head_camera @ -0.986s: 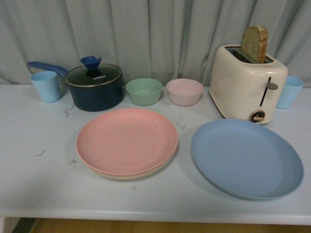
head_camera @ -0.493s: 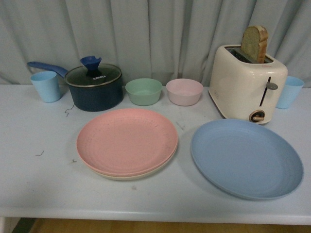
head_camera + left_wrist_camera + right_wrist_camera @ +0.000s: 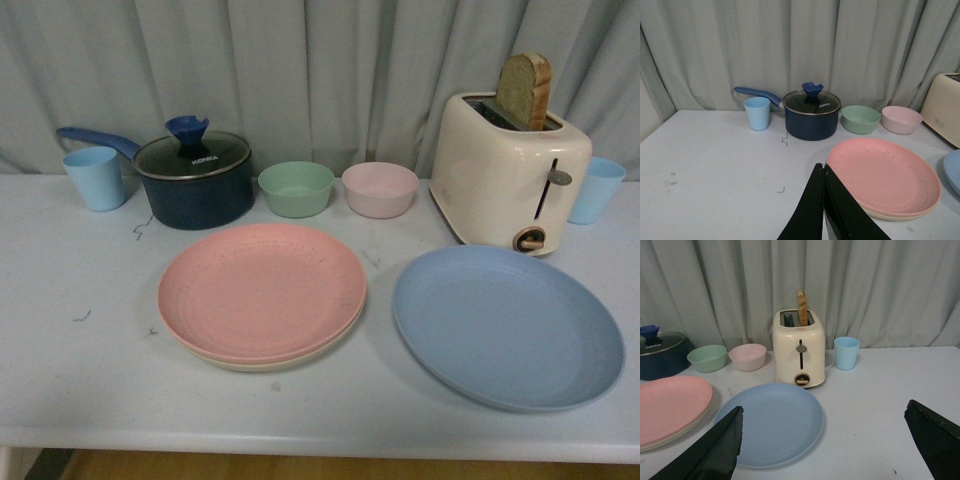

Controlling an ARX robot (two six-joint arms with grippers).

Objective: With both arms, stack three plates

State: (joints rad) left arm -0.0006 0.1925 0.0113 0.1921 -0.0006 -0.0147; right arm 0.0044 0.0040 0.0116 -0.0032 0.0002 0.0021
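The pink plate [image 3: 260, 288] lies on top of the beige plate [image 3: 300, 356], whose rim shows beneath it, left of table centre. The blue plate [image 3: 508, 325] lies alone to their right, in front of the toaster. Neither arm shows in the front view. In the left wrist view my left gripper [image 3: 823, 167] is shut and empty, its tips just beside the pink plate [image 3: 885, 175] above the beige plate's rim [image 3: 890, 216]. In the right wrist view my right gripper [image 3: 823, 412] is open wide, held back from the blue plate [image 3: 772, 422], with nothing between its fingers.
Behind the plates stand a dark blue pot with a glass lid [image 3: 194, 176], a green bowl [image 3: 296, 188], a pink bowl [image 3: 380, 189] and a cream toaster [image 3: 510, 175] holding a slice of bread. Light blue cups [image 3: 95, 177] [image 3: 597, 188] stand at both ends. A grey curtain hangs behind.
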